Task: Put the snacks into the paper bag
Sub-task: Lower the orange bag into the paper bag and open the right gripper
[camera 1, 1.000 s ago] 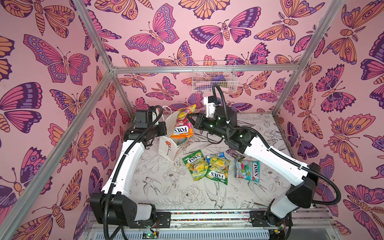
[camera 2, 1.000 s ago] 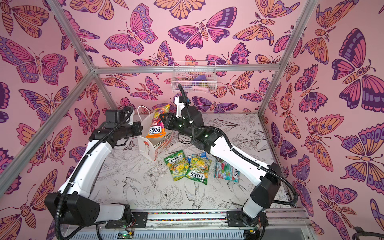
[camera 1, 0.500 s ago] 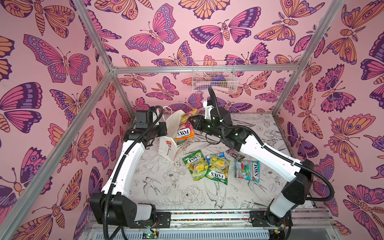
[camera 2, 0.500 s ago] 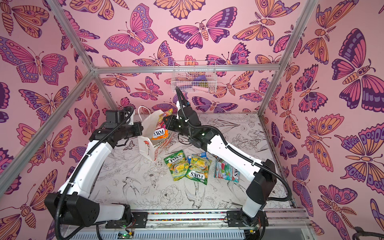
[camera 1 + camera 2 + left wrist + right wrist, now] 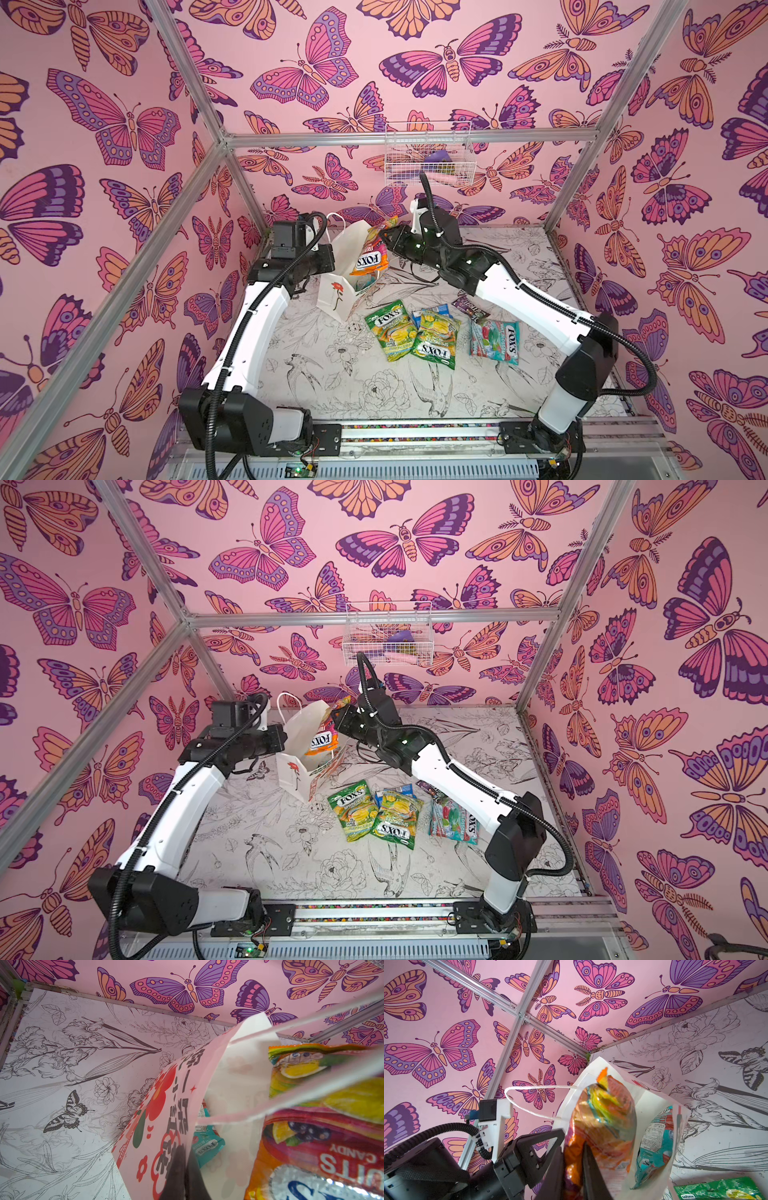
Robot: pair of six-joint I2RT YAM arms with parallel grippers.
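Right gripper [image 5: 572,1145] is pinching the glossy, crinkled orange packet [image 5: 370,257], which is hanging with its lower end inside the mouth of the stiff white paper bag [image 5: 332,301]. Left gripper [image 5: 185,1153] is clamping the bag's printed side wall, jaws nearly together. A shiny teal packet [image 5: 207,1145] is lying inside.

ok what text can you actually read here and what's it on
"FOX'S", "UITS", "CANDY": orange packet at the paper bag mouth.
"FOX'S": green packet by the bag; second green packet.
"FOX'S": loose teal packet.
"FOX'S", "BLOSSOM": teal packet inside the bag.
"SAVORIA": a green packet's corner, which one unclear.
Bag's side characters, other small print: unreadable.
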